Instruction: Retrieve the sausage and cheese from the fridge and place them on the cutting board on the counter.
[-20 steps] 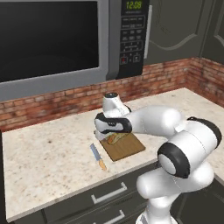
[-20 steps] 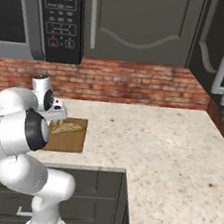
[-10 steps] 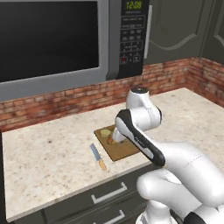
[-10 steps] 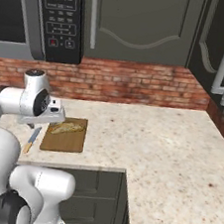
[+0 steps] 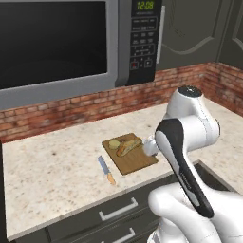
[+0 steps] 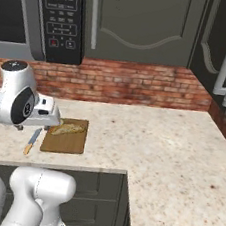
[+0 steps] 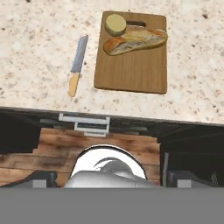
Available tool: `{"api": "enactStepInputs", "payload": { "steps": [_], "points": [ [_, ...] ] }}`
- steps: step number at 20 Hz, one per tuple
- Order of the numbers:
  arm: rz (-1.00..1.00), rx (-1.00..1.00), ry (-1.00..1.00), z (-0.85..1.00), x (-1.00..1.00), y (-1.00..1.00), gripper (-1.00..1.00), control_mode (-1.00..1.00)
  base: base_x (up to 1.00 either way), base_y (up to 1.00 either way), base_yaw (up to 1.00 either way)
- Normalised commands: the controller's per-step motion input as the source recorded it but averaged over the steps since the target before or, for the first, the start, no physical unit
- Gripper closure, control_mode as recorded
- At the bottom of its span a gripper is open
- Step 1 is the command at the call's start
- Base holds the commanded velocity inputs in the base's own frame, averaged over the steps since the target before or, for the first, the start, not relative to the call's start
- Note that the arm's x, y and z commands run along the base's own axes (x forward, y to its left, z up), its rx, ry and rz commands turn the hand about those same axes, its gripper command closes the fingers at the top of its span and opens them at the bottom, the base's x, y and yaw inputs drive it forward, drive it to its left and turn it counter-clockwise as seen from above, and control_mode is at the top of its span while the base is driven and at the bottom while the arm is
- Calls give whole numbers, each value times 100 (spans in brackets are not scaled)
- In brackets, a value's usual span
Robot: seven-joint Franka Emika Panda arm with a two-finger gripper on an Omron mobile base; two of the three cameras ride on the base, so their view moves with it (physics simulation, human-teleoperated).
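Status: tool (image 7: 111, 177) is spread wide with nothing between the fingers. It hangs out past the table (image 7: 35, 52) edge, well apart from the cutting board (image 7: 131, 70).

Cheese (image 7: 116, 24) sits on the board's far corner, next to the slot cut-out and touching or just beside a tan roll (image 7: 135, 40) lying across the board. Knife (image 7: 76, 64) lies on the table beside the board, not touching it. Board carries just those two things, so my guess is the cheese half is done and the sausage leg is outstanding.

Handling, judged from looks:
- Cheese: small rounded lump, light, probably a bit soft. The curved sides could squirt out of a pinch, so take it across the widest part, low down, with moderate squeeze.
- Sausage, going by the task wording: slim and light, likely to roll. Pinch across the short axis at mid-length, not at the rounded ends.
- Board is thin and plain and may skid if nudged on a set-down.

View differences:
- Hand view looks straight down and gives the clean layout of cheese, roll and knife, plus a silver drawer handle (image 7: 84, 119) under the table edge.
- Left base view shows the cheese (image 5: 114, 144) and roll (image 5: 129, 146), but the arm covers the board's right edge.
- Right base view has the hand over the board's (image 6: 66, 141) far-left corner. It adds the microwave (image 6: 26, 18), brick wall and open table to the right.
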Motion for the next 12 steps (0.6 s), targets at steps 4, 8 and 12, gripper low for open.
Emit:
{"api": "enactStepInputs", "payload": {
  "steps": [4,8,12],
  "points": [
    [-18,1,0,92,-40,-29,-100,-100,0,0,0],
    [-24,2,-18,60,-53,-7,-100,-100,0,0,0],
    [-16,9,-22,43,-47,-13,-100,-100,0,0,0]
  ]
}}
